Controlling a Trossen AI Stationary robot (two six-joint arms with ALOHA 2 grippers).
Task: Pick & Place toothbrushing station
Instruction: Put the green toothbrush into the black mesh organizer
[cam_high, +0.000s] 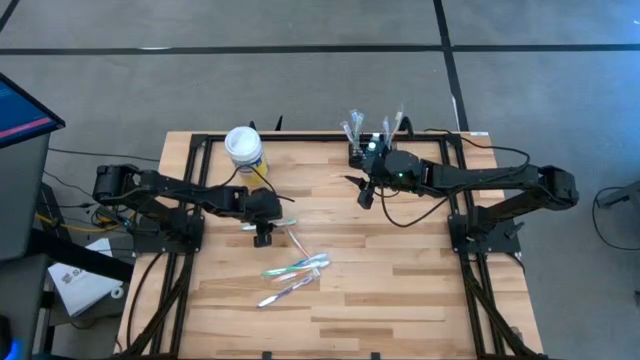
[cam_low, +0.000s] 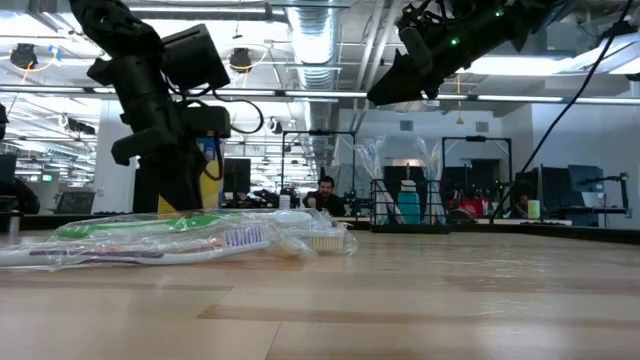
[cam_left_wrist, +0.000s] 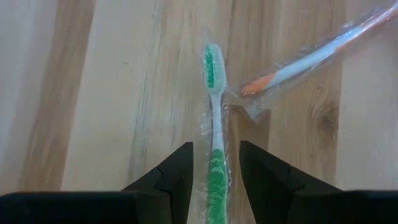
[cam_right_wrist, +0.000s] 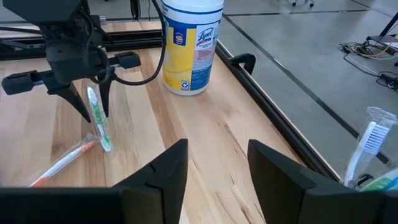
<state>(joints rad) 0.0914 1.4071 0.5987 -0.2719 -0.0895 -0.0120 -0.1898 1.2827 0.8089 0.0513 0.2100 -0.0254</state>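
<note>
- My left gripper stands over the wooden table, jaws apart, straddling the handle of a green-and-white toothbrush in clear plastic wrap. Neither finger looks pressed on it.
- The brush's long axis runs straight out from between my fingers, bristle head at the far end, so a plain squeeze should catch the handle across its narrow width.
- An orange-and-white wrapped toothbrush lies slanted just beside the green one's neck, outside my jaws.
- My right gripper hangs with jaws apart and nothing between them, close to the small black wire-mesh caddy.
- That caddy sits at the table's far edge, well apart from my left jaws, already holding wrapped brushes upright; my right arm is the nearer one.
- A white round tub with a yellow label stands near my left arm.
</note>
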